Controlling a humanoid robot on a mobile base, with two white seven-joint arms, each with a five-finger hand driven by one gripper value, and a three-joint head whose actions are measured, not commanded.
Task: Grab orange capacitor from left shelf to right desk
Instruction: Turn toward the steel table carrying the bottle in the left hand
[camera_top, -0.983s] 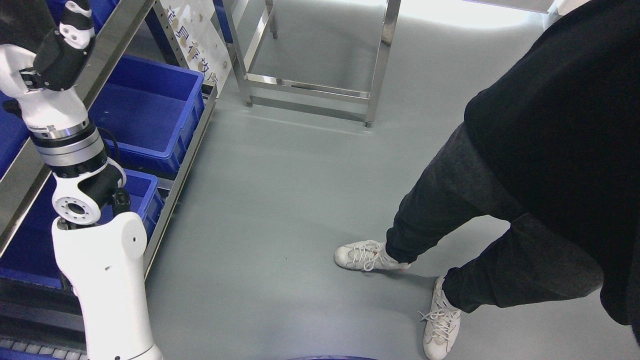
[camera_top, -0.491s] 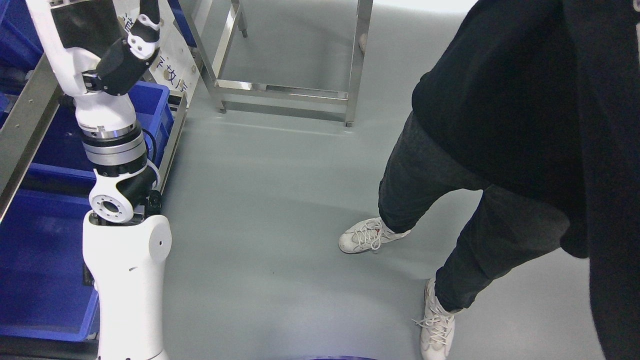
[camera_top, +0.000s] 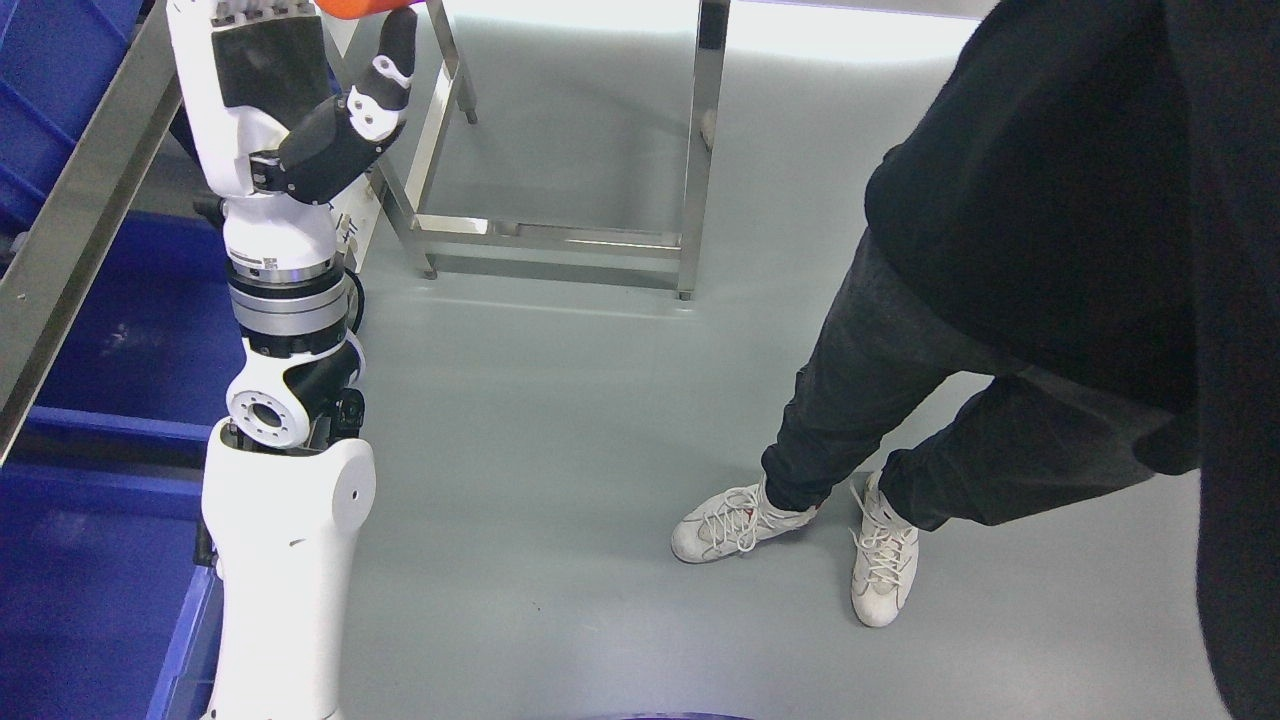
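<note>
**Q:** What is nearest to you?

**A:** At the near left my own left arm (camera_top: 285, 560) rises from the bottom edge, a white forearm with a silver ring at the wrist. Beside it, on its left, are blue bins (camera_top: 90, 560) under a slanted metal shelf rail (camera_top: 70, 250). The grey floor (camera_top: 540, 420) fills the middle.

**Q:** And on the right?

**A:** A person in black clothes (camera_top: 1080, 200) stands there, well apart from my arm, with two white laced shoes (camera_top: 735, 520) set close together on the floor.

**Q:** Where is your hand?

**A:** My left hand (camera_top: 290, 90) is raised at the far left, at the top edge of the view, with its black palm pad facing the camera. My thumb (camera_top: 385, 60) points up beside it. The upper ends of my fingers run out of view.

**Q:** And the orange capacitor?

**A:** The orange capacitor (camera_top: 362, 6) shows only as an orange sliver at the top edge, right at my fingers and just above the thumb. My hand is closed around it as far as the view shows; most of it is cut off.

**Q:** What lies beyond?

**A:** A steel table frame (camera_top: 560, 235) stands on the floor behind my hand, its legs and lower crossbars in view. My right arm does not show.
</note>
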